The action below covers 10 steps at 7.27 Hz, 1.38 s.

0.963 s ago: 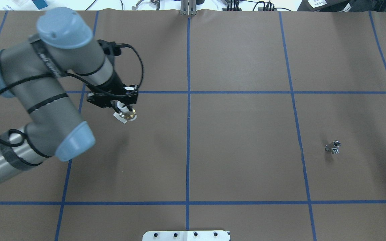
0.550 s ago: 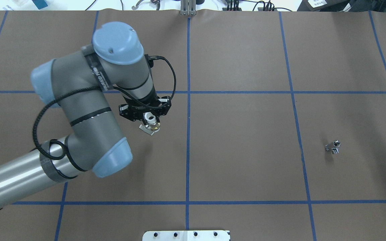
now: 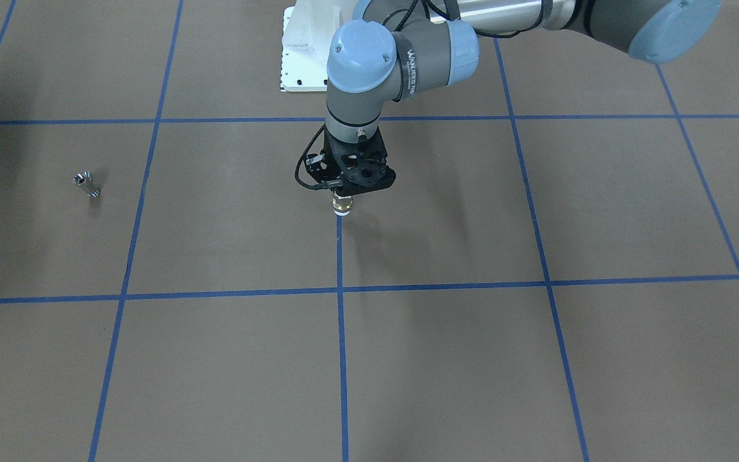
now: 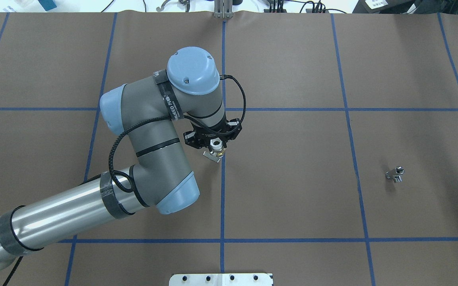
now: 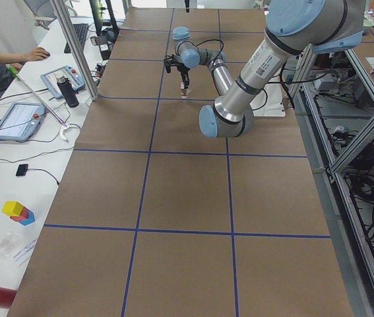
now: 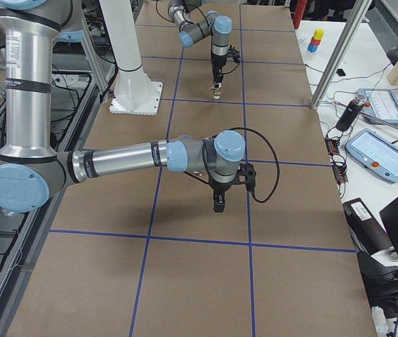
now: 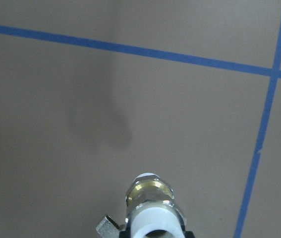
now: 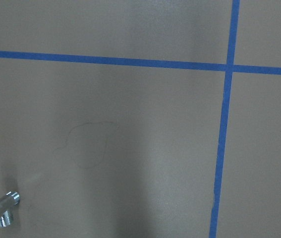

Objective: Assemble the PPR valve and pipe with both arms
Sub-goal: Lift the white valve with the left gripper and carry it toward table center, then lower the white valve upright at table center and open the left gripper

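Brown paper covers the table (image 4: 292, 198), ruled into squares by blue tape lines (image 4: 222, 206). Over the centre line hangs the black two-finger left gripper (image 4: 214, 146). It is clamped on the upper white end of the PPR valve (image 4: 216, 152), a stubby white plastic fitting with a brass middle band and a small grey side lever. The valve's long axis runs near vertical, with the free end pointing down and apparently clear of the paper.

The pipe (image 4: 395, 174), a tiny shiny silver metal cylinder, lies on its side on the table. It is well apart from the valve, toward the robot's right, with its axis slanted against the grid.

The black right gripper (image 6: 217, 205) shows only in the side view from the right end, so whether its fingers are apart or together cannot be told. Its wrist camera holds the pipe in the lower left corner, at the frame's edge, so the right arm is judged the nearer one for the pick.

The left gripper's finger contact sits largely under the wrist in the overhead view. The pipe's hollow end is plain to see in the right wrist view.
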Each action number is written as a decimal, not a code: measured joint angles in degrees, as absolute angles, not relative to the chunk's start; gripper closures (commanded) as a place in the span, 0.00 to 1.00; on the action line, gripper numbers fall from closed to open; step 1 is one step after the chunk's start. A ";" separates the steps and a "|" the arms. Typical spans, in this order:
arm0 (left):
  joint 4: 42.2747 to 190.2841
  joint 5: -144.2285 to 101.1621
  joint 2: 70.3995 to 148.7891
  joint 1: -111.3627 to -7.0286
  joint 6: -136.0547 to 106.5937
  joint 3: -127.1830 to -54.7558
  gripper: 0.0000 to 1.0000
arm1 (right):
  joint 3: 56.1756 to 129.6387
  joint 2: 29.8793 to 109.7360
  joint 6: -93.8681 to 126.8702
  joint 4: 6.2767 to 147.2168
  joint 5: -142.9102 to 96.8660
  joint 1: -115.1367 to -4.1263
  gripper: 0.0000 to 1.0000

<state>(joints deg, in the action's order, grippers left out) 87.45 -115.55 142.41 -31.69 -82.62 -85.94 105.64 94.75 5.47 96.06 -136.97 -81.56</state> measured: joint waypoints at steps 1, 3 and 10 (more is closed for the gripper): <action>87.62 -115.52 143.59 -31.70 -82.43 -84.09 1.00 | 105.64 94.75 5.53 96.06 -136.97 -81.56 0.00; 87.67 -114.81 144.61 -31.71 -82.29 -82.37 1.00 | 105.64 94.75 5.61 96.08 -137.01 -81.57 0.00; 88.31 -113.28 145.09 -31.72 -85.08 -80.03 1.00 | 105.63 94.83 5.62 96.15 -137.11 -81.57 0.00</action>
